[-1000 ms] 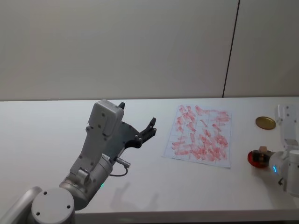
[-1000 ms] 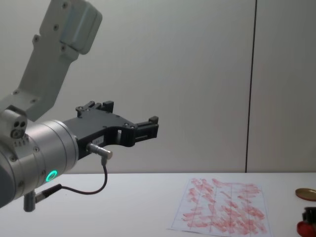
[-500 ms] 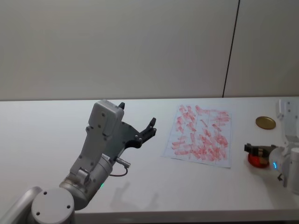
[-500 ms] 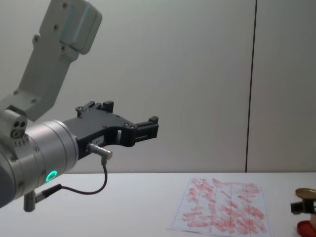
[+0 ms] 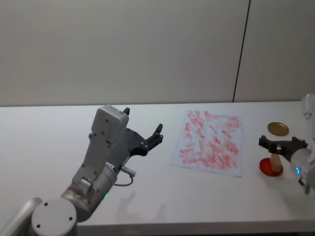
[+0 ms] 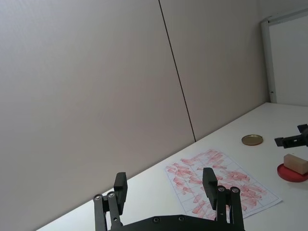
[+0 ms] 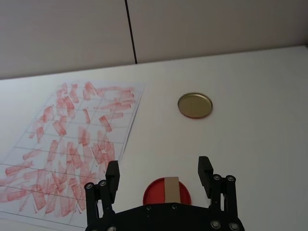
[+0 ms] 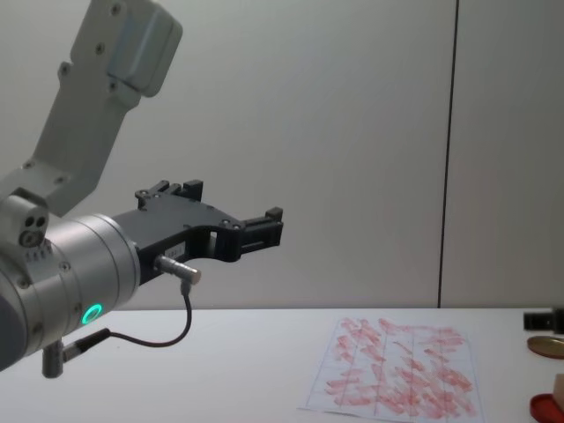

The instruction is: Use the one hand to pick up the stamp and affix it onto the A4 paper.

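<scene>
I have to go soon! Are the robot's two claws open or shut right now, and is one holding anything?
Left gripper: open, holding nothing, raised above the table.
Right gripper: open, holding nothing, above the stamp standing on the red disc.

A pale, wood-like stamp (image 7: 172, 189) is seen on a glossy red disc (image 7: 153, 191). A smooth matt white tabletop (image 5: 44, 142) is covered by thin paper (image 5: 211, 142); a metallic gold disc (image 7: 194, 105) is noted.

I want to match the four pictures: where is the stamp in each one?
Head view: stamp on the red disc, right of the A4 paper.
Left wrist view: stamp, far right.
Right wrist view: stamp, between the right gripper fingers.
Chest view: stamp, lower right edge.
Shared landmark: the paper.
</scene>
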You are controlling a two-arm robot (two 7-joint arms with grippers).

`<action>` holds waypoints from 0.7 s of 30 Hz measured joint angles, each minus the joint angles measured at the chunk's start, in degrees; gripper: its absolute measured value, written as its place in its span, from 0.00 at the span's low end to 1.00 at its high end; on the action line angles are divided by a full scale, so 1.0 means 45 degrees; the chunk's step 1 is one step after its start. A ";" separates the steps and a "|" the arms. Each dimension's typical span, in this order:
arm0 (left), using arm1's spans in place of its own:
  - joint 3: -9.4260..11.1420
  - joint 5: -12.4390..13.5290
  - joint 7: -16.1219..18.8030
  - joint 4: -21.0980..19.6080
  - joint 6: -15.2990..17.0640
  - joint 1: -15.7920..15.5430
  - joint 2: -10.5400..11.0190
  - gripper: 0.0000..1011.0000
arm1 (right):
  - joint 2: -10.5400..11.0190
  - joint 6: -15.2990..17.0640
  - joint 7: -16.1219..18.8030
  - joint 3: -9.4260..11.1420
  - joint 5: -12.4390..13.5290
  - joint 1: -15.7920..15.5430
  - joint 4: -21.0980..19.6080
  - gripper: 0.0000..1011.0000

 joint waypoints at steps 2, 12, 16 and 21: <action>0.0000 0.0000 0.0000 0.0000 0.0000 0.0000 0.0000 0.98 | 0.0014 -0.0093 0.0062 0.0019 -0.0002 -0.0260 -0.0451 0.99; 0.0000 0.0000 0.0001 0.0000 0.0000 0.0000 -0.0001 0.98 | 0.0120 -0.1043 0.0530 0.0159 -0.0104 -0.1766 -0.2904 0.99; 0.0000 0.0000 0.0001 0.0000 0.0000 0.0000 0.0000 0.98 | 0.0174 -0.1500 0.0750 0.0228 -0.0154 -0.2421 -0.3925 0.99; 0.0000 0.0000 0.0003 0.0000 0.0000 0.0000 0.0000 0.98 | 0.0219 -0.1558 0.0771 0.0198 -0.0149 -0.2503 -0.4036 0.99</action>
